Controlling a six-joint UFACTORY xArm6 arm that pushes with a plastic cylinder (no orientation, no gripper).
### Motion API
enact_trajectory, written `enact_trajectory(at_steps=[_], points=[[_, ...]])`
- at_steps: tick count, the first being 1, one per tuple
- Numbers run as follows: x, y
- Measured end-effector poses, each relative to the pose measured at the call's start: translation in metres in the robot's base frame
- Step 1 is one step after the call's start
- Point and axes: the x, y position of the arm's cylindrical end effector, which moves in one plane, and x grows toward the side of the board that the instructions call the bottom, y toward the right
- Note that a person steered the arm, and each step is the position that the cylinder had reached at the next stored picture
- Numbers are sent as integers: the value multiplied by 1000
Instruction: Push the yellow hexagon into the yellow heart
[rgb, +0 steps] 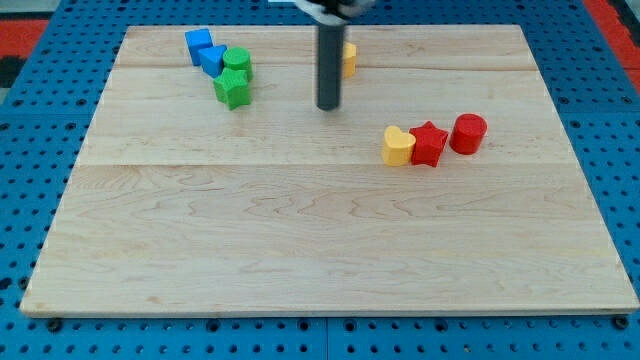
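The yellow hexagon (348, 59) sits near the view's top centre, mostly hidden behind my rod. My tip (328, 106) rests on the board just below and slightly left of the hexagon. The yellow heart (397, 146) lies right of centre, touching a red star (428, 144) on its right. The heart is well below and to the right of the hexagon and my tip.
A red cylinder (468, 133) sits right of the red star. At the top left, two blue blocks (205, 51) touch a green cylinder (237, 63) and a green star (232, 89). The wooden board (320, 250) lies on a blue pegboard.
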Motion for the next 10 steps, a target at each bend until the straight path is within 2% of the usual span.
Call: enact_trajectory(at_steps=[2, 3, 4, 5, 6, 7, 8, 9, 10], points=[[-85, 109], [-107, 140], [-133, 142], [-133, 104], [-119, 26], [-99, 31], [-130, 4], [-130, -14], [-131, -58]])
